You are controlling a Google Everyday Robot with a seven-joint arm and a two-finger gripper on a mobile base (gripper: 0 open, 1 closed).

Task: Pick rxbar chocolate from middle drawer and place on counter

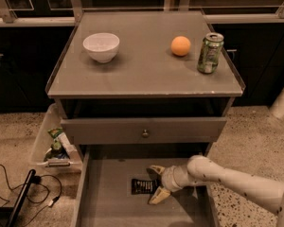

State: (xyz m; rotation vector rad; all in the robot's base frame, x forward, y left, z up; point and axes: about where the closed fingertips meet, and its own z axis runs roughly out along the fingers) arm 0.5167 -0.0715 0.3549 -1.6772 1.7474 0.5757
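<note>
With gripper (155, 184) low in middle drawer (109, 203), jaws released, flanking three o'clock end of rxbar chocolate (142, 186): push further over it, clench squarely, then lift toward counter (146, 74) at twelve o'clock.

gripper (155, 185) in middle drawer (111, 208) hides one end of rxbar chocolate (142, 186).

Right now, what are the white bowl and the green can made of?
The bowl looks like glazed ceramic, maybe plastic: smooth, white, slightly shiny. The can looks like thin metal: silvery rim, printed green side. The gripper is down in the middle drawer, open at the rxbar chocolate.
</note>
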